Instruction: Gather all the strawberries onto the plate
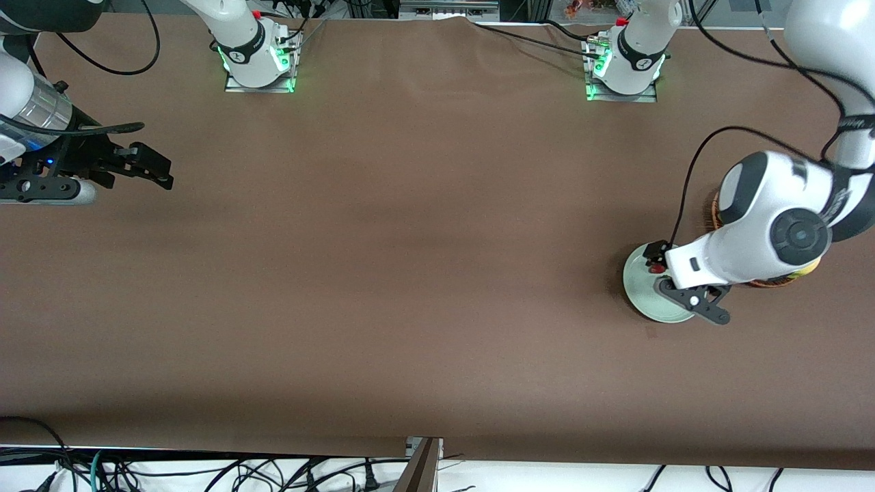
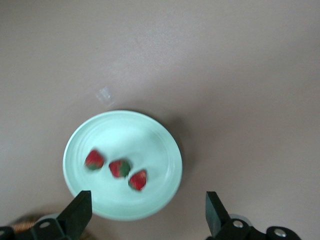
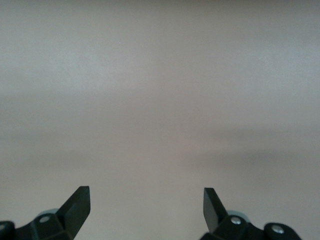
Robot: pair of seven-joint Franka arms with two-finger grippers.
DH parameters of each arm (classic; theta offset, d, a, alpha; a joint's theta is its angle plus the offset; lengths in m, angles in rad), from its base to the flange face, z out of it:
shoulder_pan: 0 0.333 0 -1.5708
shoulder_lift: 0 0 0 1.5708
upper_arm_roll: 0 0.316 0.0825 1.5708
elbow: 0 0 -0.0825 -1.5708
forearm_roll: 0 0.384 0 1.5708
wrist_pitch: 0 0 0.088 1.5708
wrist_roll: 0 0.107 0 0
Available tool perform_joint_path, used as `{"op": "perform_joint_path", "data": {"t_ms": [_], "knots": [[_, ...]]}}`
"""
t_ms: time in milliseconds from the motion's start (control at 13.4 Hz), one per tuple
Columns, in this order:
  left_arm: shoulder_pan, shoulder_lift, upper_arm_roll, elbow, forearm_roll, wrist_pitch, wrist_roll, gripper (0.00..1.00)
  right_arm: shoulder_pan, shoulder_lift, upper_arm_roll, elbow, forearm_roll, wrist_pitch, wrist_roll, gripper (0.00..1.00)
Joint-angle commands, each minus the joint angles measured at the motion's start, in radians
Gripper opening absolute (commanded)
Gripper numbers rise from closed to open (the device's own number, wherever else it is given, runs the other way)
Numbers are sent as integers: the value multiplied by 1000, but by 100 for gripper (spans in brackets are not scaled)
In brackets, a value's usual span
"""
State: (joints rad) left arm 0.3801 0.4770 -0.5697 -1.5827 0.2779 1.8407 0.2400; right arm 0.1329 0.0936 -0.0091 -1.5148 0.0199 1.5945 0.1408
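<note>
The pale mint-green plate (image 2: 150, 135) lies on the brown table at the left arm's end, also in the front view (image 1: 639, 290). Three strawberries lie in it side by side: one (image 2: 94, 159), a second (image 2: 119, 168) and a third (image 2: 138, 180). One red berry shows in the front view (image 1: 657, 269). My left gripper (image 2: 147, 212) hangs open and empty above the plate (image 1: 662, 275); one dark fingertip (image 2: 80, 210) shows clearly. My right gripper (image 3: 146, 206) is open and empty over bare table at the right arm's end (image 1: 163, 171), waiting.
A brown wicker basket (image 1: 713, 212) stands beside the plate, mostly hidden under the left arm, with something yellow (image 1: 808, 269) at its edge. Its rim shows in the left wrist view (image 2: 25, 222). A small pale speck (image 2: 104, 95) lies on the table near the plate.
</note>
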Motion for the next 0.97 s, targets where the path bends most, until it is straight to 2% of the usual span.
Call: {"op": "perform_joint_path", "data": {"t_ms": [0, 149, 374, 448, 673, 747, 822, 897], "knots": [[2, -72, 4, 87, -39, -163, -78, 100, -12, -8, 14, 7, -12, 2, 2, 100], [-3, -80, 1, 186, -71, -303, -180, 100, -10, -6, 15, 10, -14, 4, 0, 100], [2, -131, -1, 251, -69, -441, -180, 100, -9, -3, 14, 24, -15, 7, 0, 100], [5, -164, 8, 254, -65, -448, -173, 100, -9, -5, 14, 25, -17, 9, 2, 100], [14, -159, 19, 256, -48, -419, -173, 100, -9, -6, 14, 27, -41, 57, 10, 100], [31, -152, 39, 254, -57, -385, -174, 100, -9, -5, 12, 25, -41, 77, 11, 100], [-25, -181, 107, 241, -57, -298, -182, 100, -9, -6, 12, 25, -43, 79, 13, 100], [-120, -205, 216, 239, -80, -278, -183, 100, -9, -8, 12, 27, -46, 78, 13, 100]]}}
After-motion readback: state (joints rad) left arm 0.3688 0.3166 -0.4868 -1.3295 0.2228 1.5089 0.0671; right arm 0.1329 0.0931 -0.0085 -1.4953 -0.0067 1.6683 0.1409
